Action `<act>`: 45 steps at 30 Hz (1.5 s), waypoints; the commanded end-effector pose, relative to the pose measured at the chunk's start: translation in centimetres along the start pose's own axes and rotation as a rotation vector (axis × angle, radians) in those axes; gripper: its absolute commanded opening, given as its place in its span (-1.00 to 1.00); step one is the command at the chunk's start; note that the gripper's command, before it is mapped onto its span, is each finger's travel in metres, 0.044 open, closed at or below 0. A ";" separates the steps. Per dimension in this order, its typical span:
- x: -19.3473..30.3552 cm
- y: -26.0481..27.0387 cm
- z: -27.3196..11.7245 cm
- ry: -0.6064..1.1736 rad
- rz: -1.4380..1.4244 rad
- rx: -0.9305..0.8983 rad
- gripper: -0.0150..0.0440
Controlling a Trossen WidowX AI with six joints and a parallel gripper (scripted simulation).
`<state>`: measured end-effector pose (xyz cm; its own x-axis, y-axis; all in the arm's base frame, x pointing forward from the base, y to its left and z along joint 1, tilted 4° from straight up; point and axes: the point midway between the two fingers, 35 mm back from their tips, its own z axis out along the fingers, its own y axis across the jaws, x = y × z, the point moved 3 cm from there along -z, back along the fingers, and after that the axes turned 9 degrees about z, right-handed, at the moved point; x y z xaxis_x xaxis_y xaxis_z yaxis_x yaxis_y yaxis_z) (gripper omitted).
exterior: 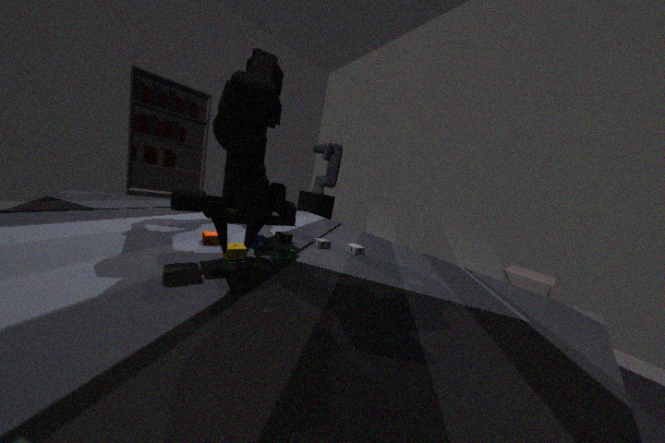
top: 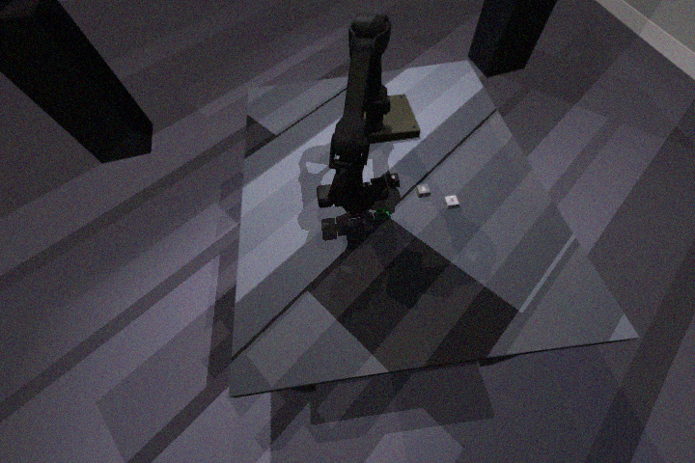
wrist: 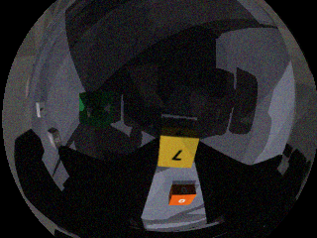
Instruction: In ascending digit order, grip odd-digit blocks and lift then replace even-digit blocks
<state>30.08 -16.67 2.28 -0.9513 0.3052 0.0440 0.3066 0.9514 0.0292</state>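
A yellow block [exterior: 235, 252] [wrist: 178, 151] reads as a 7 and sits on the table. My gripper [exterior: 236, 247] [wrist: 177, 145] is shut on it, a fingertip against each side. An orange block [exterior: 211, 238] [wrist: 182, 200] lies behind it, its digit too small to read surely. A green block [top: 384, 212] [exterior: 284, 254] [wrist: 100, 109] is in shadow beside the gripper. A blue block [exterior: 259, 240] is partly hidden behind a finger. A dark block [top: 394, 178] [exterior: 284, 237], a grey block [top: 423, 190] [exterior: 321, 243] [wrist: 54, 137] and a white block [top: 452, 202] [exterior: 356, 249] [wrist: 40, 109] stand farther along.
The arm hides the yellow, orange and blue blocks in the top view. An olive base plate [top: 402, 117] lies behind the gripper. Dark pillars [top: 80, 93] [top: 507, 38] stand beyond the table, and a shelf [exterior: 168, 135] is in the background.
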 end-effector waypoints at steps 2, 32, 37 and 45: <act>0.0 0.0 0.1 0.001 -0.003 0.004 -0.08; -0.1 0.0 -11.4 0.001 -0.003 0.005 0.24; 0.0 0.0 -11.6 0.001 -0.003 0.005 -0.08; 0.1 0.2 -11.7 0.001 -0.003 0.004 -0.08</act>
<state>30.49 -17.05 13.69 -0.9511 0.3054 0.0472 0.3070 0.9512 0.0309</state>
